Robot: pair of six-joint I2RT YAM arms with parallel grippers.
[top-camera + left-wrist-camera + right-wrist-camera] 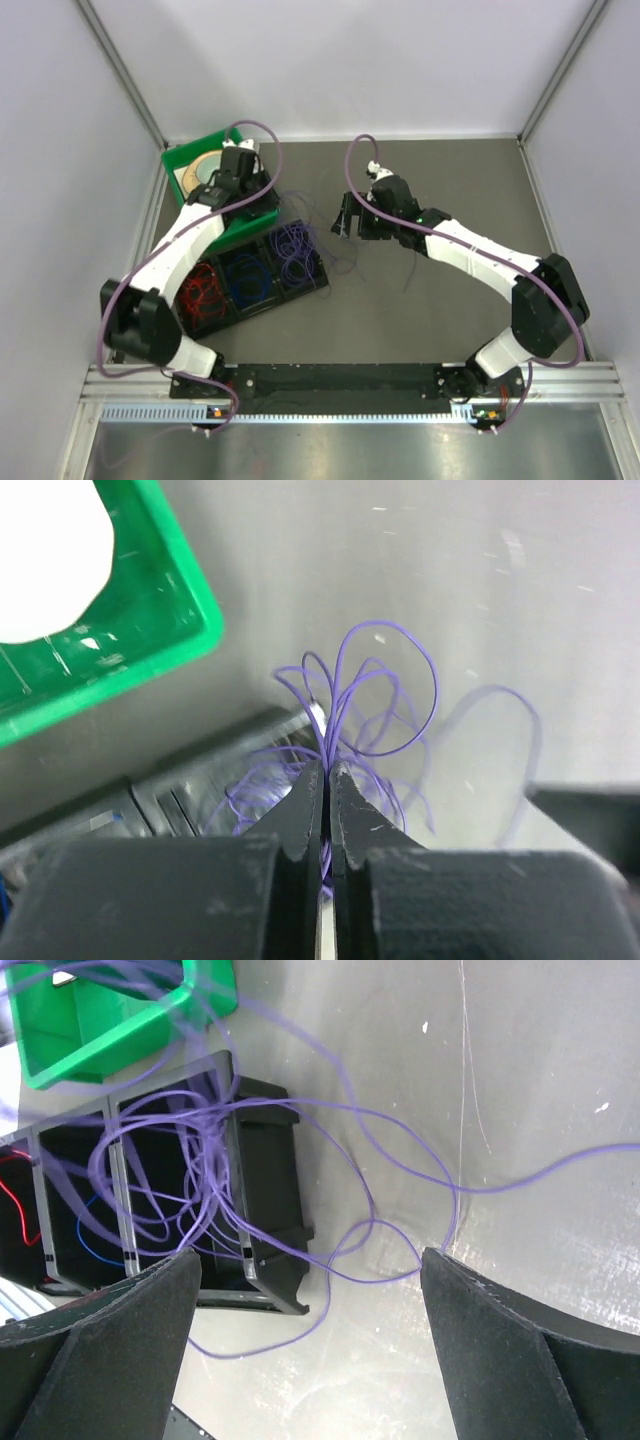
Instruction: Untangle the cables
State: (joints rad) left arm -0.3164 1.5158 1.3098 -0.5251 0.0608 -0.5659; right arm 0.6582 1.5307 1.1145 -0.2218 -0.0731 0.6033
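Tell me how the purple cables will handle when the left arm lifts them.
Likely floppy: the purple cables arc in loose loops above the shut fingers of the left gripper. Probably very light, being so thin. Apt to snag: strands run tangled from the black tray across the table, so lifting one may drag the rest.

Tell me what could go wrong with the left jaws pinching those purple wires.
The left jaws are shut on several thin purple wires at once, so pulling could tighten the tangle. Loops drape over the black plastic compartment tray, and a pull might drag it.
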